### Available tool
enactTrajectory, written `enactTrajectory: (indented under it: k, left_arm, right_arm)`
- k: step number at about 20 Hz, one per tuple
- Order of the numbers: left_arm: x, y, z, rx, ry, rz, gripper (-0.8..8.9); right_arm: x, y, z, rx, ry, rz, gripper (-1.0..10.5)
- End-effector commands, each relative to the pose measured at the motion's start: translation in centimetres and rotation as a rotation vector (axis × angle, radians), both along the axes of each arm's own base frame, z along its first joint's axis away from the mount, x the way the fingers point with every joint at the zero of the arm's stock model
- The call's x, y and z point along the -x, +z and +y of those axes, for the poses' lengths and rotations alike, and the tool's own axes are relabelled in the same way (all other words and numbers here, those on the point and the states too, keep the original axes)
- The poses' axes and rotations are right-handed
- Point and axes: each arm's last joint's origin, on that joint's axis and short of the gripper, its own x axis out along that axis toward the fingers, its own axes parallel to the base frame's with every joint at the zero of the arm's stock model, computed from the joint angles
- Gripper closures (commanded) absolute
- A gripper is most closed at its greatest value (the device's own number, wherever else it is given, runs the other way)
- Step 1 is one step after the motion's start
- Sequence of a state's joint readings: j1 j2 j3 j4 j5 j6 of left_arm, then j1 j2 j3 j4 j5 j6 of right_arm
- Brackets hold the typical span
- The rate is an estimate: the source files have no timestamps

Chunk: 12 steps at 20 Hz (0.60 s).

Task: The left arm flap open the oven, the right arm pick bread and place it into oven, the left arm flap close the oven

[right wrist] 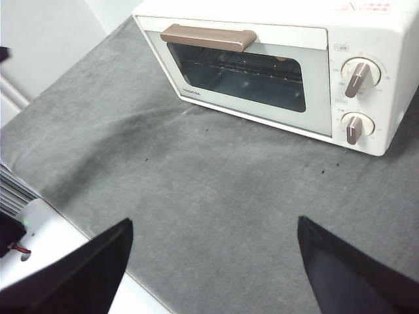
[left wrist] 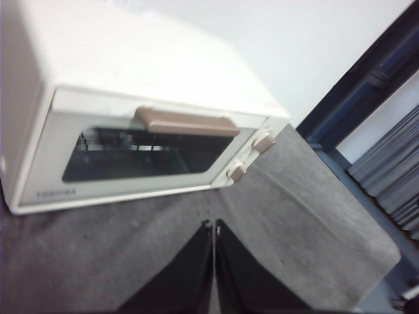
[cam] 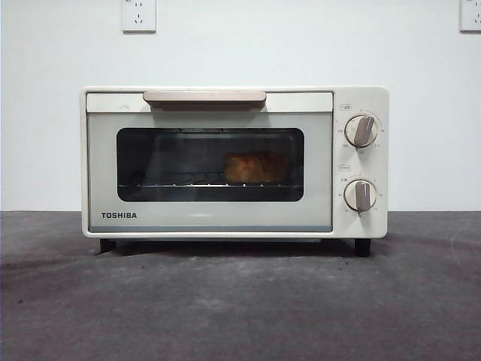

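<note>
Filling the centre of the front view, the oven (cam: 234,162) stands door-shut with the bread (cam: 253,168) inside, right of the window's middle. Little remains to fail, unless the pressed-together left gripper (left wrist: 213,226) or spread right gripper (right wrist: 213,226) nudges the door ajar.

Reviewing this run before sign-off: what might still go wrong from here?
Little looks left: the oven door is shut with the bread on the rack inside. The bread sits toward the knob side, not centred, so it might heat unevenly. Both grippers, left and right, hang clear of the oven.
</note>
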<state>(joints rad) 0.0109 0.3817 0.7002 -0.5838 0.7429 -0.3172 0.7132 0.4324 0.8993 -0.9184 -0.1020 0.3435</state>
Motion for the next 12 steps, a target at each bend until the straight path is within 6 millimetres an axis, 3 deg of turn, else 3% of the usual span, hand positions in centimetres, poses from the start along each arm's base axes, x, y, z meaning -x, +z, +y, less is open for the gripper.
enactTrajectory:
  k: [1, 6, 12]
  left_arm:
    - [1.5, 0.6, 0.0, -0.036, 0.003, -0.093, 8.04]
    - [3.5, 0.3, 0.1, -0.118, 0.047, -0.176, 8.04]
    - [3.9, -0.5, 0.2, -0.183, 0.076, -0.150, 8.04]
  right_arm:
    - [0.1, 0.6, 0.0, 0.012, 0.032, -0.051, 5.5]
    - [0.1, 0.6, 0.0, 0.049, 0.057, -0.090, 5.5]
    - [0.1, 0.6, 0.0, 0.056, 0.061, -0.098, 5.5]
